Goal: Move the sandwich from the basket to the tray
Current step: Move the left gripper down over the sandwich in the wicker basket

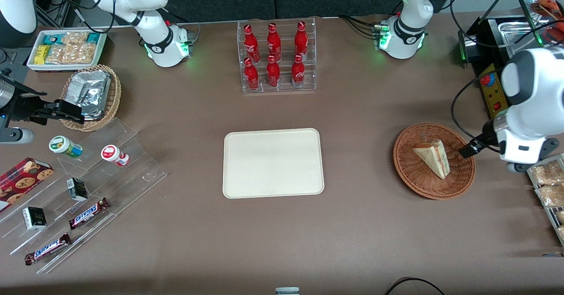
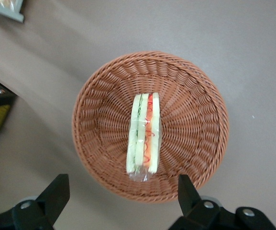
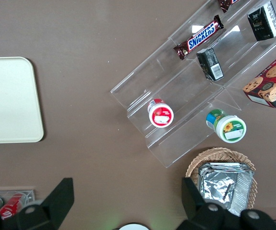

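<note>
Nearest the front camera: bare brown table, w/ the cream tray [image 1: 273, 163] lying flat and empty at mid-table. Toward the working arm's end, about level w/ the tray, sits the reddish-brown wicker basket [image 1: 434, 160]; the sandwich [image 1: 433, 157] lies in its middle, a pale wedge in clear wrap, apparently upright on one edge w/ its layers facing up. The working arm's gripper [image 2: 121, 194] hangs above the basket and holds nothing; its jaws are spread wide, wider than the sandwich is thick, and the wrist view shows the green and red-orange filling stripes of the sandwich [image 2: 145, 136] running lengthwise between the two fingertips [image 2: 56, 191]. Farther from the camera than the tray stands a clear rack of red cola bottles [image 1: 275, 57], well apart from both. Likely step: descend and close on the wedge; nothing moved yet. Risks, as a guess: soft bread could crush if squeezed hard; the slippery wrap could let it slide out during the carry; a fingertip could snag the woven basket [image 2: 149, 124] wall if the descent is off-centre, tipping or dragging it.
</note>
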`<action>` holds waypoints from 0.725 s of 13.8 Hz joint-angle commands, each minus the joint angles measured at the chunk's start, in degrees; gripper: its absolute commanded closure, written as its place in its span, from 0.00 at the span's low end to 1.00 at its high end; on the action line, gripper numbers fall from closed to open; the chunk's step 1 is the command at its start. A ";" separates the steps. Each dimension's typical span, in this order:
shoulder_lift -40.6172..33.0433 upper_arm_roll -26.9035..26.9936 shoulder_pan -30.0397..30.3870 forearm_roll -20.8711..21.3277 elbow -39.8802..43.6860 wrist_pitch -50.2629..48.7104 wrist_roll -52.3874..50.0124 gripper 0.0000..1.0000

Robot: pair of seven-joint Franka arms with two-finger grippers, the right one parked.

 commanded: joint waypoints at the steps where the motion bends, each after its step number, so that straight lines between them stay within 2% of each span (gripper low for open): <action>1: -4.99 -0.08 0.00 -0.03 -12.43 11.21 -3.61 0.00; 4: -5.27 -0.17 0.00 -0.03 -19.40 20.90 -3.61 0.00; 10: -3.43 -0.17 0.00 -0.47 -25.30 33.84 -6.06 0.00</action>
